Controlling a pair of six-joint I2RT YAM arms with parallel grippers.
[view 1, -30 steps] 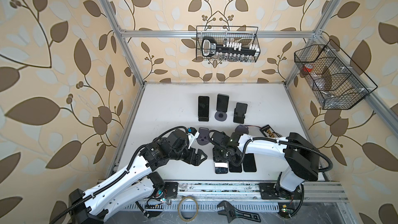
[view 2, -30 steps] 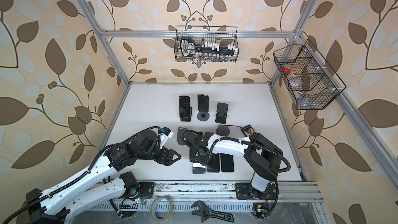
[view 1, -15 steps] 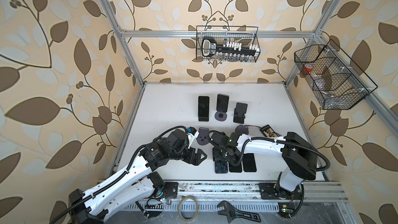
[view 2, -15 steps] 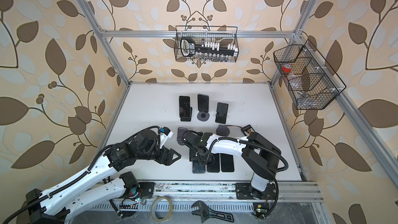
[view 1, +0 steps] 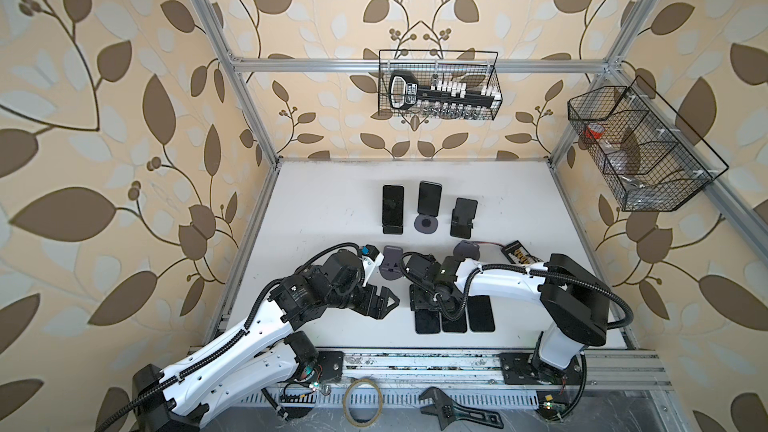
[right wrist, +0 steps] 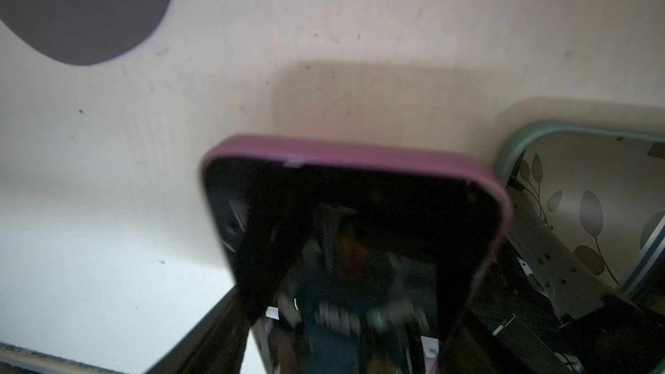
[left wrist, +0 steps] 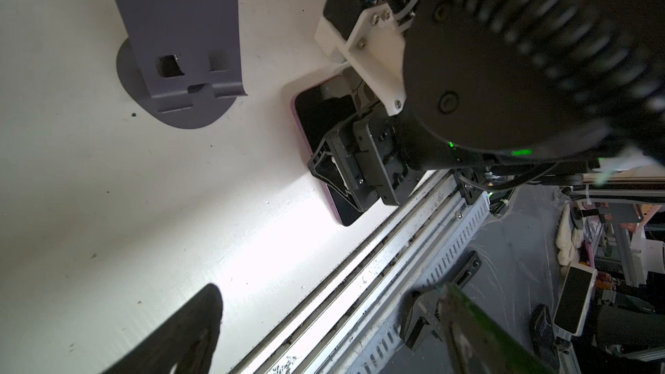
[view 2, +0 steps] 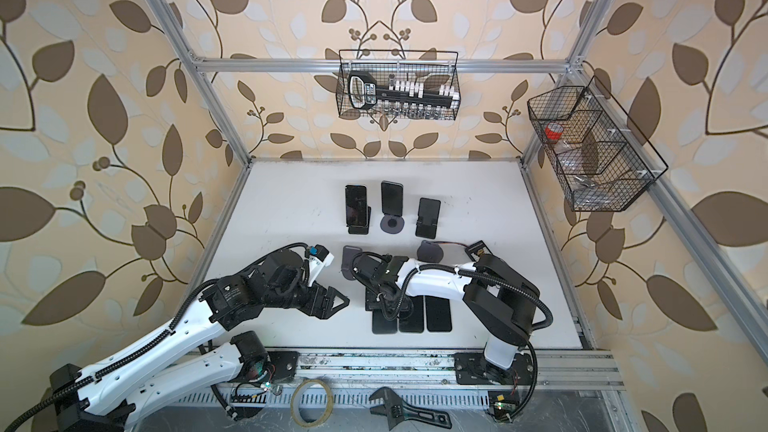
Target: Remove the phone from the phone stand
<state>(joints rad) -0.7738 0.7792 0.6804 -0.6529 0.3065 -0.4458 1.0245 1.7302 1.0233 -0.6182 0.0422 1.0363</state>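
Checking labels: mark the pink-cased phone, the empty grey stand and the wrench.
pink-cased phone [right wrist: 352,217]: right wrist view, screen centre.
empty grey stand [left wrist: 172,12]: left wrist view, back plate.
wrench [view 1: 459,409]: in a top view, mid-handle.

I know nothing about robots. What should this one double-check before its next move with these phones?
1. The pink-cased phone is off its stand: ok, it is down on the table.
2. The grey-purple stand is empty: ok.
3. The right gripper has its jaws clear of that phone: cannot tell, they sit right over it.
4. The left gripper is empty, jaws open, apart from the phones: ok.
5. Every stand is emptied: not ok, three back-row phones lean on stands.
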